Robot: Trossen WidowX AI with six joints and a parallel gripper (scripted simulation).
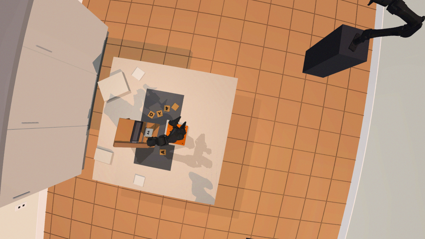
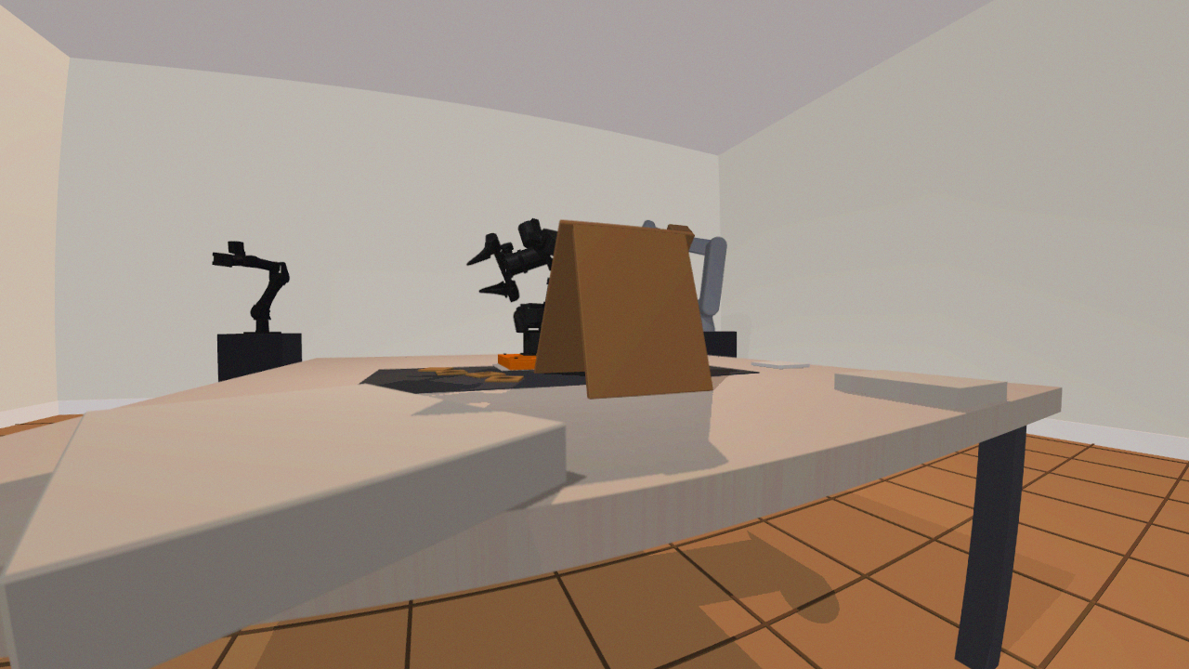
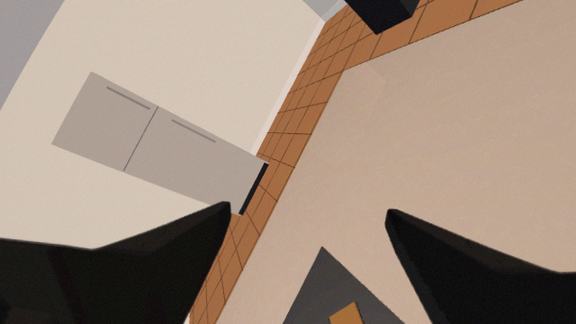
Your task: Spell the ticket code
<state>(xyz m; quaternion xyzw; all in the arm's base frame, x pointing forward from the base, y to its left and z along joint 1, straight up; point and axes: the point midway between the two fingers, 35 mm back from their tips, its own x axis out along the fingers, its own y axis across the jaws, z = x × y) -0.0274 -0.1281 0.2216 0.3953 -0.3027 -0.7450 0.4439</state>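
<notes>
"Over the orange block (image 1: 183, 139) (image 2: 516, 361), is the hand (image 1: 183, 121) (image 2: 474, 277) (image 3: 307, 213) holding anything?"

"No, its fingers stand wide open."

"And the tiles?"

"D (image 1: 151, 114), Y (image 1: 159, 113), 4 (image 1: 167, 108) and a blank-looking one (image 1: 175, 106) lie on the dark mat (image 1: 163, 94) (image 2: 398, 381) (image 3: 315, 288); A (image 1: 162, 152) lies apart."

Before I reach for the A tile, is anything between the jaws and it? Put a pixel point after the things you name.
From above, the arm's own links (image 1: 161, 140) and the orange base (image 1: 184, 139) (image 2: 516, 361) lie between the open jaws (image 1: 180, 121) (image 2: 475, 277) and the A tile (image 1: 162, 152). Clearance over them I can't tell.
</notes>
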